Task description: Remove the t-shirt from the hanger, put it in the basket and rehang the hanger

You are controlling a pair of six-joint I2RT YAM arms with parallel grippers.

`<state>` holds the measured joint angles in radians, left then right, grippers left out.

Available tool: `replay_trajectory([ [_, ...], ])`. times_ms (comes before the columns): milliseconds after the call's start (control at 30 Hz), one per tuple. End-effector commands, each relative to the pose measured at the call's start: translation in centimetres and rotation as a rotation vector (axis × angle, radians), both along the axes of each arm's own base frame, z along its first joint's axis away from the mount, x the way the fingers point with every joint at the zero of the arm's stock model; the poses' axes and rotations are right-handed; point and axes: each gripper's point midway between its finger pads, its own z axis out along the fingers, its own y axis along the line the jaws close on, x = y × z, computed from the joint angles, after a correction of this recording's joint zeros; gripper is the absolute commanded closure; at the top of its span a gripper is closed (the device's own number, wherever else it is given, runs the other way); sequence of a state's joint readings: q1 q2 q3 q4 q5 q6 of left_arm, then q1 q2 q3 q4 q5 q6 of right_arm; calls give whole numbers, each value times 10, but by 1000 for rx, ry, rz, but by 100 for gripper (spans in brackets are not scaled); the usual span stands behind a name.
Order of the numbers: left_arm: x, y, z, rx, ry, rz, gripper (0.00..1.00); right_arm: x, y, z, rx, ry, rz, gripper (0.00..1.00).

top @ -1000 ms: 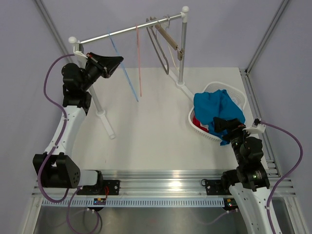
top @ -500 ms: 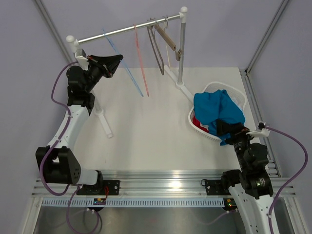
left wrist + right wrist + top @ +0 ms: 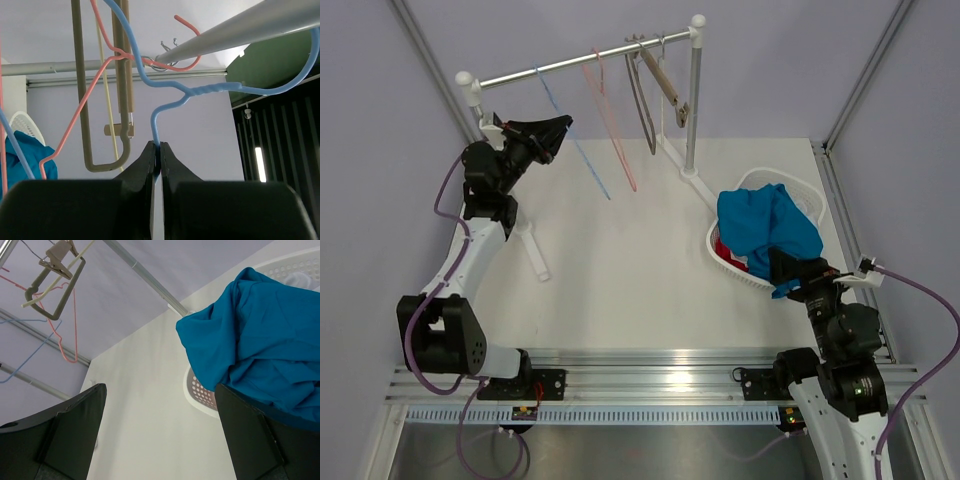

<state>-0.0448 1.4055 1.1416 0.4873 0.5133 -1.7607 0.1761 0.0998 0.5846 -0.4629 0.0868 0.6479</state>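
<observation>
Pink hanger (image 3: 616, 140) swung; t-shirt (image 3: 765, 225) lies in basket (image 3: 725, 262); left fingers (image 3: 145, 165) pinch blue hanger (image 3: 200, 90), right fingers (image 3: 75, 430) apart.

Teal t-shirt (image 3: 768, 222) crumpled in basket (image 3: 197, 390); blue hanger (image 3: 202, 91) bare on rail (image 3: 250, 25).

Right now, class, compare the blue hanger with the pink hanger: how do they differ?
The blue hanger is pinched by the left end effector; the pink hanger hangs free. On the rail, the blue hanger hooks on further left than the pink hanger. Both are bare wire hooked over it.
</observation>
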Motion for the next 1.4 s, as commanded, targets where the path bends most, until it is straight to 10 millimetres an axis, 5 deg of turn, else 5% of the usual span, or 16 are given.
replay_trajectory([
  [0,1,0,-27,-39,76,-23,88,-9,-3,15,-20,-38,-6,0],
  [100,-3,2,-40,-35,87,-8,74,-11,-4,19,-27,-43,-5,1],
  [233,-12,3,-42,-6,73,7,30,-12,-4,21,-24,-51,-6,1],
  [400,-27,5,-45,40,52,29,6,-14,-3,28,-25,-66,-1,1],
  [733,-92,-5,-40,165,-70,-20,1,-20,5,51,-31,-108,53,1],
  [900,-156,-7,-45,387,-163,-20,1,-26,7,72,-84,-160,72,0],
  [967,-175,-3,-70,502,-161,-9,1,-31,-1,83,-125,-165,38,1],
  [1000,-198,0,-64,543,-221,14,1,-32,-5,87,-155,-172,23,1],
  [1100,-236,7,-89,710,-297,30,1,-40,-6,98,-161,-194,23,0],
  [1300,-264,-5,-148,819,-312,-128,1,-41,-1,88,-127,-199,48,1],
  [1367,-269,-8,-153,839,-349,-156,1,-41,-3,80,-139,-172,38,0],
])
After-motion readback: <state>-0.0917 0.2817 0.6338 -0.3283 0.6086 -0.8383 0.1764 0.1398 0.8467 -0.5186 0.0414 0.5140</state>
